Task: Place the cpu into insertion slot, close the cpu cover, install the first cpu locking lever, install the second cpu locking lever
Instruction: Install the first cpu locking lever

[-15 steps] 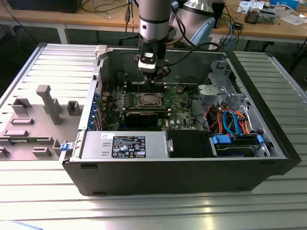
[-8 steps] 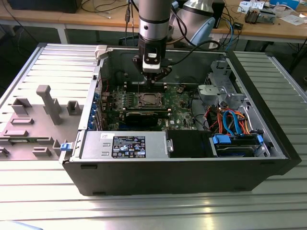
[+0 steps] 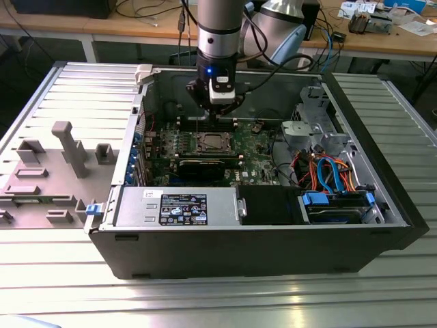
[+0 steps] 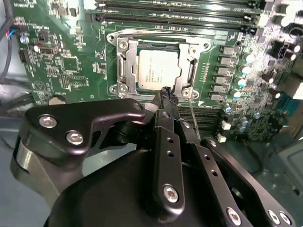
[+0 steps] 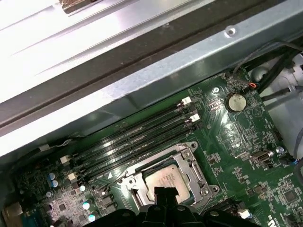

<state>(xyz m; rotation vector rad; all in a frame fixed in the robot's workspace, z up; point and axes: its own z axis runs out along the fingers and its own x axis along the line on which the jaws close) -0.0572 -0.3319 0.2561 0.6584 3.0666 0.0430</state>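
Nearest the wrist cameras, black two-finger gripper [image 4: 165, 93]: fingers drawn tight together, nothing visibly clamped between them. Hangs at the edge of the small square metal-rimmed insertion slot [image 4: 159, 46], tips just beside a thin grey metal rod [image 4: 194, 120] rising at a slant. Just beyond, small flat silvery-grey square cpu [image 4: 158, 71] seated in that slot, thin silvery frame-shaped cpu cover [image 4: 124, 64] lying flat around it. Farther out, green circuit board [image 4: 66, 61], long black memory slots [image 5: 137, 137], then grey metal case wall [image 5: 142, 75].
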